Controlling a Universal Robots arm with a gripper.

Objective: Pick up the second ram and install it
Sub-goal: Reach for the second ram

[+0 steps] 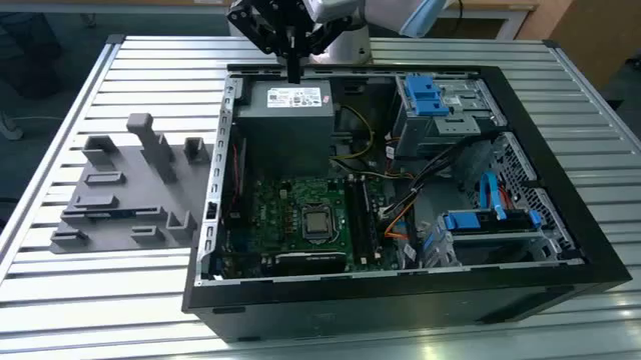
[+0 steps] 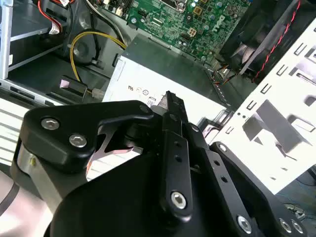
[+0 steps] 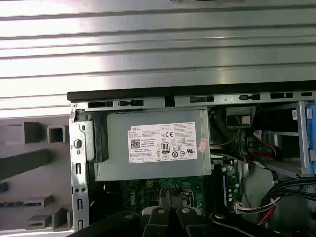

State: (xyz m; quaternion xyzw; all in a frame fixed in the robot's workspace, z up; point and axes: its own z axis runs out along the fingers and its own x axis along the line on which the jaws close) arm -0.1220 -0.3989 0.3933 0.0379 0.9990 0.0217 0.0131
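Broadly, a slatted metal table (image 1: 100, 300) carries an open computer case (image 1: 401, 304), which lies on its side with its inside facing up. Just beside the case, on the exterior view's left, sits a grey fixture (image 1: 130, 202) of upright holders. Inside the case, at the end nearest the arm, is the grey power supply (image 1: 285, 120). Toward the case's other end lies the green motherboard (image 1: 290, 217), with long black memory slots (image 1: 361, 217) along the side that faces the case's middle.

The gripper (image 1: 293, 75) hangs above the case, over the power supply. Its fingers are drawn close together, and I can make out nothing between them. Where the second ram lies I cannot tell; it may be on the fixture or in a slot inside the case.

As a bare circuit-board stick, the second ram should be light, thin and stiff, yet fragile. Its flat faces would be smooth and apt to slip, and its chips and contact edge would take pressure badly. The safest hold is probably a narrow pinch across the board near its middle, clear of the contact edge, kept square to the slots.
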